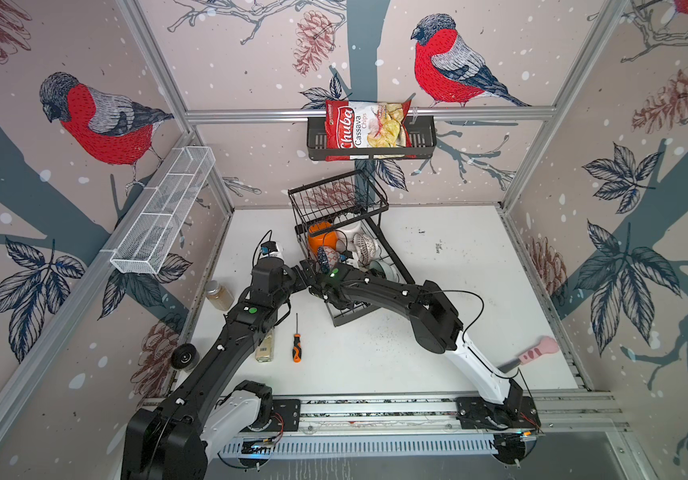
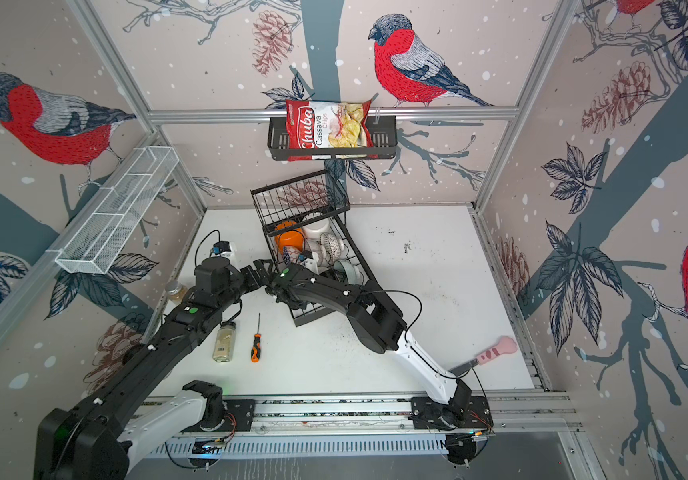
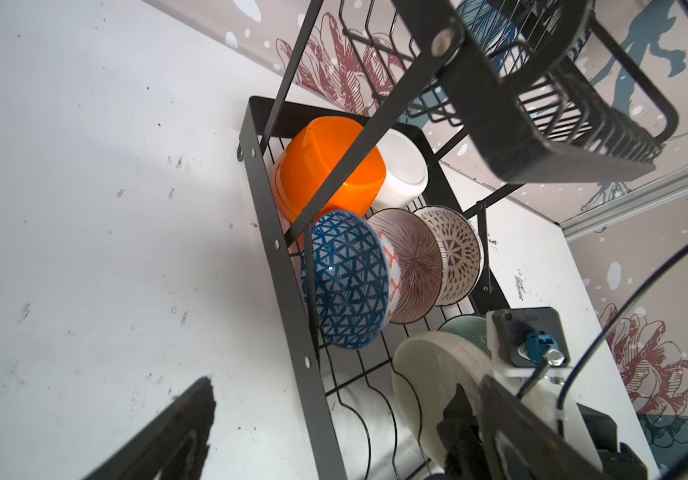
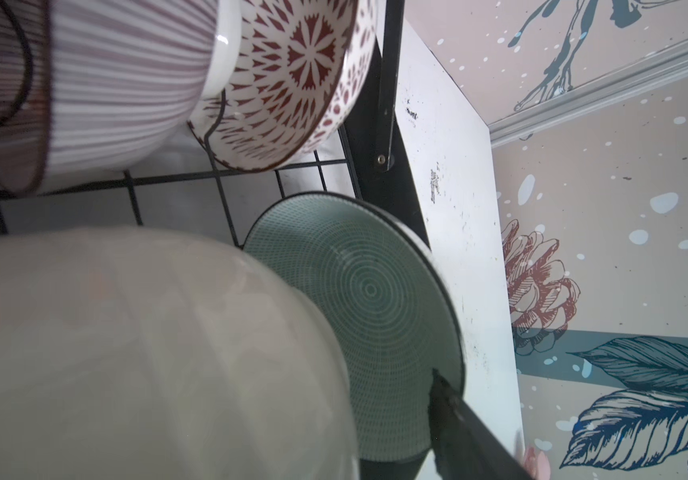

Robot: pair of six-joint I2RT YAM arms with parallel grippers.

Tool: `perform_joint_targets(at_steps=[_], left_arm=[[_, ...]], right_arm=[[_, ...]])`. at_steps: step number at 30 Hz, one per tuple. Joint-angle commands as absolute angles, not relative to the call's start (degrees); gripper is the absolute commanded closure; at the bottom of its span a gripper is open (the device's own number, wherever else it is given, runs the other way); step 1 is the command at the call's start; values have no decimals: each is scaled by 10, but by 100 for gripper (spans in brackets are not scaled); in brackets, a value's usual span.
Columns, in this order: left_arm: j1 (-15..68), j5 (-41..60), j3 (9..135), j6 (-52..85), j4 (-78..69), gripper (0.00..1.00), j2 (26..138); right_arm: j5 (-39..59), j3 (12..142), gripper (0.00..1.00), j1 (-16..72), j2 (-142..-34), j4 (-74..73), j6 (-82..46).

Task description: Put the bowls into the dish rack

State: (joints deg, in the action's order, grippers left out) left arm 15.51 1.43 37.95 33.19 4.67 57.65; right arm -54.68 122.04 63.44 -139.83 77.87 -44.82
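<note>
Your right claw is down inside the dish rack in both top views, buried among the bowls at the near end of the lower tray. From up here you can't tell if it's clamped or loose. Your left claw hangs spread and empty just beside the rack's left rail, close against your right arm, so an arm-on-arm bump is the first risk. No bowl shows on the table, so loading looks nearly done.

Left wrist view: orange bowl and white bowl sit at the far end. Next come the blue bowl, striped bowl and patterned bowl, on edge in a row. The cream bowl and teal bowl are nearest, with the right claw against the cream one. Swing the left claw inward and you'd likely clip the blue bowl.

Right wrist view: the cream bowl fills the lower left of the frame, overlapping the teal bowl. One finger lies across the teal rim and the other is hidden, so the grip is unclear. Pull out crooked and that finger could drag the teal bowl or tip the cream one off its wire.
</note>
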Motion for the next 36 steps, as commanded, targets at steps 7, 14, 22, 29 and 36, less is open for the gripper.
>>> perform_joint_targets(at_steps=[7,14,22,29,36], left_arm=[[154,18,378,313,113,4,580],[155,14,380,312,113,4,577],[154,4,386,310,115,4,575],[154,-9,391,308,118,4,567],[154,-13,395,306,120,4,563]], right_arm=[[-529,1233,30,644,-1360,692,-398],[-521,1252,28,651,-1340,669,-373],[-499,1235,19,652,-1281,591,-324],[-486,1179,7,654,-1216,505,-288],[-531,1172,0,638,-1186,500,-276]])
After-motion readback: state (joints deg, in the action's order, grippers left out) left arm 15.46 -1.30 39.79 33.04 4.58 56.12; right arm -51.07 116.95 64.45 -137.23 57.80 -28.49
